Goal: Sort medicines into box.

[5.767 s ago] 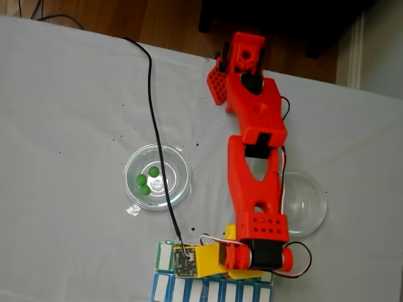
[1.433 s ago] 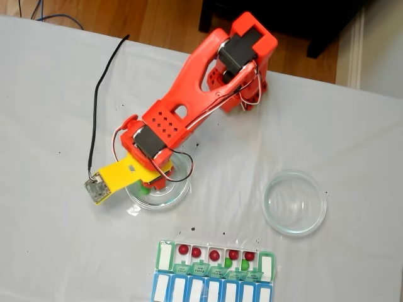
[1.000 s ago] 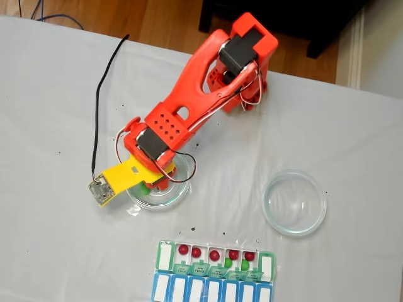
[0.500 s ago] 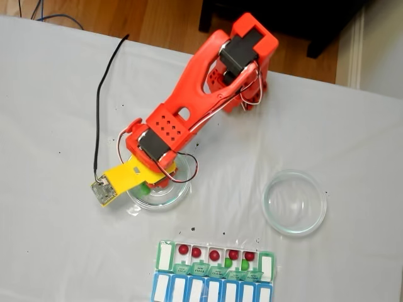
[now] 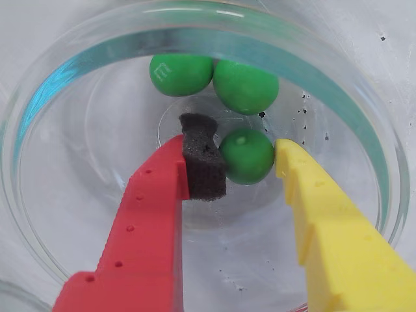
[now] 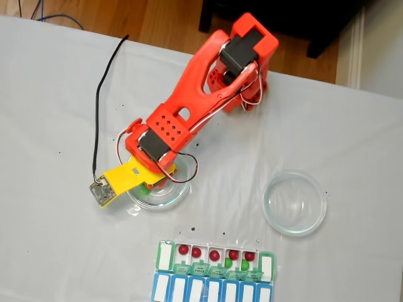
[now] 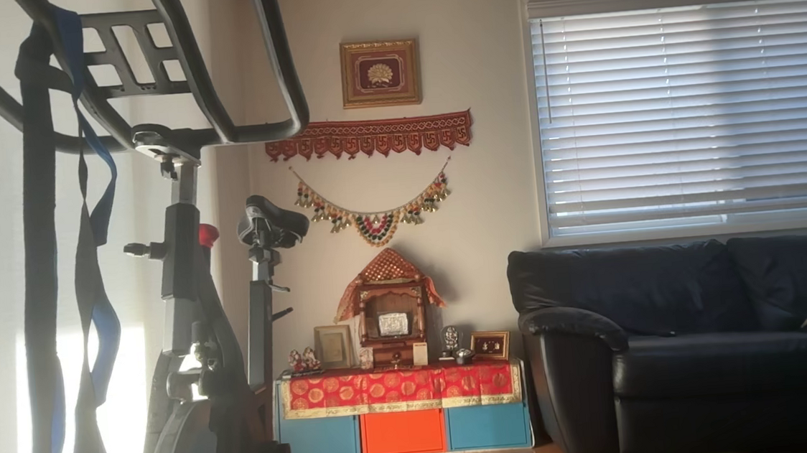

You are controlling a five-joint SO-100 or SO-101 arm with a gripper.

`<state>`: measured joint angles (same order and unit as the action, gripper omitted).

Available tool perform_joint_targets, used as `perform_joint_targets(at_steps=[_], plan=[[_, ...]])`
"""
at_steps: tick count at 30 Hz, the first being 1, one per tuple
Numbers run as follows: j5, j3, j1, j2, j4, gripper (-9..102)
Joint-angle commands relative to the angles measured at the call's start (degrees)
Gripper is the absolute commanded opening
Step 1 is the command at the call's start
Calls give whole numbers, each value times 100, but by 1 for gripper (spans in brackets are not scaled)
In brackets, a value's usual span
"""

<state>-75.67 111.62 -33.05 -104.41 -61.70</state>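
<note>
In the wrist view, three green medicines lie in a clear glass dish [image 5: 58,214]. My gripper [image 5: 234,144] reaches down into it. One green pill [image 5: 246,156] sits on the dish floor, pinched between the black foam pad [image 5: 203,162] of the red finger and the tip of the yellow finger [image 5: 305,195]. The other two green pills [image 5: 246,86] rest just beyond, against the far wall. In the fixed view, the arm covers most of that dish [image 6: 165,196]. The box [image 6: 165,257] lies at the table's near edge, with red pills [image 6: 183,249] and green pills [image 6: 228,261] in its open green row.
An empty glass dish [image 6: 294,202] stands right of the arm in the fixed view. A black cable [image 6: 96,119] runs from the wrist camera board [image 6: 101,192] across the white cloth. The other view shows a living room, with none of the table in it.
Since 5.8 s ago the arm swung from the box to the left dish. Over the last second the wrist only crept slightly, staying down in the dish.
</note>
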Motion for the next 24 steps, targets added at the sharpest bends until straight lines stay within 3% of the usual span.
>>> perform_joint_targets(at_steps=[1,14,18,24], plan=[[9,-79,70,-264,-70,14],[97,-220,114,-105,-193,10],[114,-158,123,-105,-88,2],[105,-149,141,-70,-35,1]])
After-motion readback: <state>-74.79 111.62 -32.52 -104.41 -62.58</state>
